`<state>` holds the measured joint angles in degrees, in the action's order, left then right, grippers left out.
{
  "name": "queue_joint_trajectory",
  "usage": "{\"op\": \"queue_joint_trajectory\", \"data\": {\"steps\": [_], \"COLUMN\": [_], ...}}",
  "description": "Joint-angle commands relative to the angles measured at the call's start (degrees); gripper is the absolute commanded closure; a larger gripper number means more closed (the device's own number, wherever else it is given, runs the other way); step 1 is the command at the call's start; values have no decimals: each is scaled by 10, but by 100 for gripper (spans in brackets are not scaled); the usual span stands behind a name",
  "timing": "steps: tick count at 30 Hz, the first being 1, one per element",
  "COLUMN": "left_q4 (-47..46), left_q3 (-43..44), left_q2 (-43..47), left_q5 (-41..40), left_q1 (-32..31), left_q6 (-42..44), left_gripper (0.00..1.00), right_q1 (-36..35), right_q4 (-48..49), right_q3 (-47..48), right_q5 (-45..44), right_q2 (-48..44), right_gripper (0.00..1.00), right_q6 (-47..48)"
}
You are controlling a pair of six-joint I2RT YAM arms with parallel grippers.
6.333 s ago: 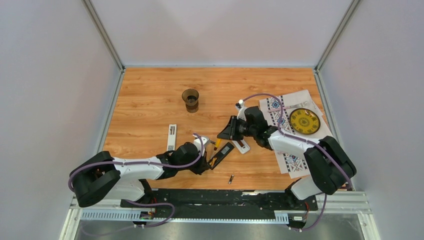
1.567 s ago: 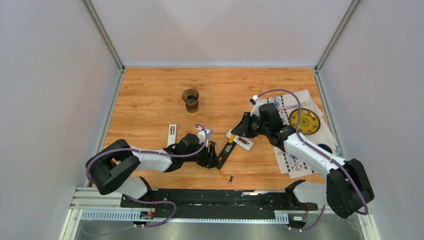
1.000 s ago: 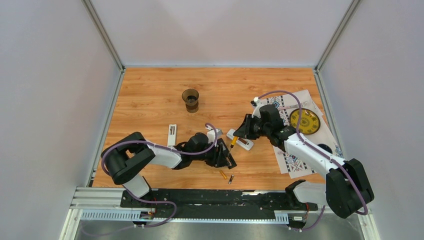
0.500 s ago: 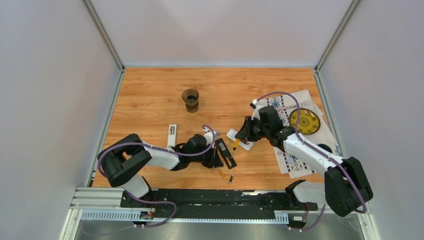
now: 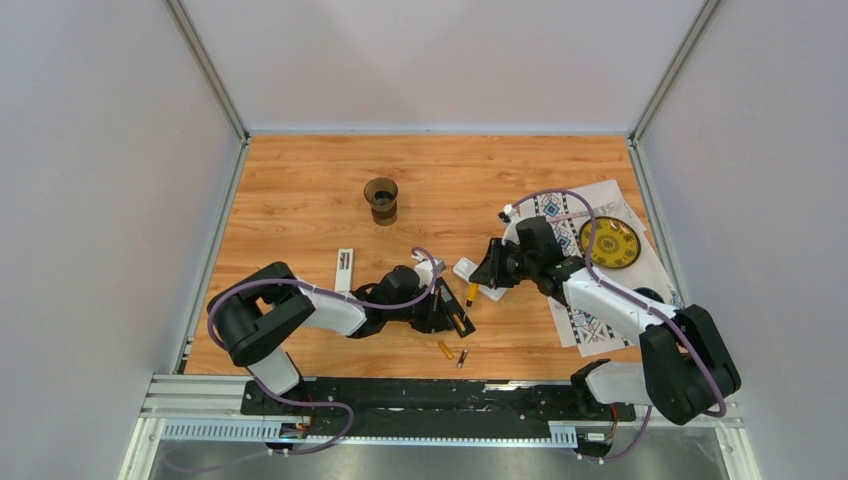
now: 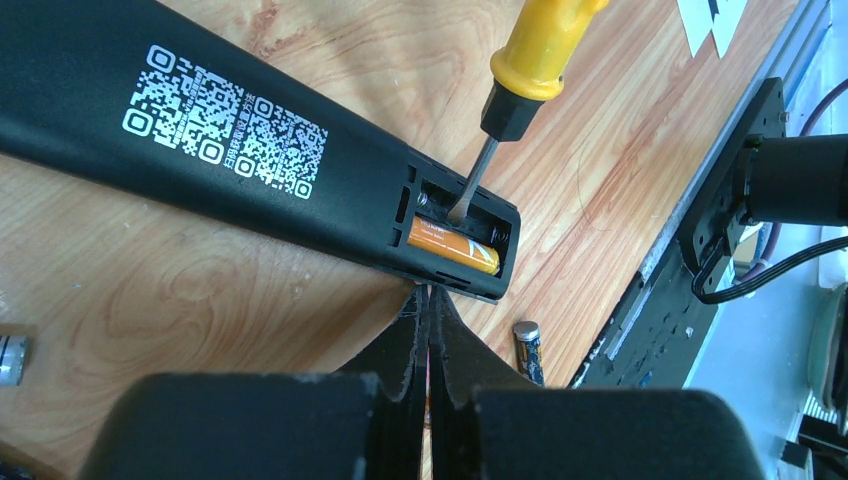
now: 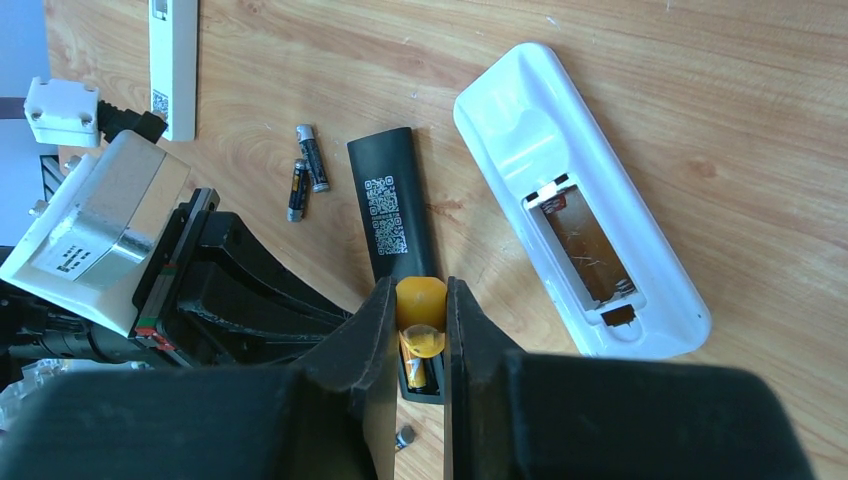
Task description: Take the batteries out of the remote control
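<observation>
Three remotes: black remote (image 6: 250, 160), two white remotes (image 7: 520, 140). Batteries: one orange cell (image 6: 452, 246) lying in black remote's open bay; one orange and three dark grey cells (image 7: 313, 157) loose on bench (image 7: 700, 120). Grip: right end effector (image 7: 420, 290) clamps screwdriver (image 6: 520, 90) handle; left end effector (image 6: 428, 300) closed, empty.

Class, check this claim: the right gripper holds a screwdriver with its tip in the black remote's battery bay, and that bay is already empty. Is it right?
Not quite. The bay is not empty: an orange battery lies in it, as the left wrist view shows. The rest stands: the right gripper holds the screwdriver with its tip in the black remote's bay.
</observation>
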<state>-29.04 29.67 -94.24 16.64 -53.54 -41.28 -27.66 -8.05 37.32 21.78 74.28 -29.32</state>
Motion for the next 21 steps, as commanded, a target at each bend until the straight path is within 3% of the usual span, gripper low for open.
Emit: {"op": "queue_joint_trajectory", "data": {"steps": [1,21], "left_q4": [16,90], "left_q3": [-1,-24], "left_q2": [-21,41], "left_q5": [-28,-72], "left_q1": [-3,-6], "left_q6": [7,7], "left_gripper": [100,100], "right_q1": [-4,-11], "right_q4": [28,59], "right_q3": [-7,-38], "right_q5": [19,4], "right_q2": [-10,-50], "right_gripper": [100,100], "right_q6": [-14,14]}}
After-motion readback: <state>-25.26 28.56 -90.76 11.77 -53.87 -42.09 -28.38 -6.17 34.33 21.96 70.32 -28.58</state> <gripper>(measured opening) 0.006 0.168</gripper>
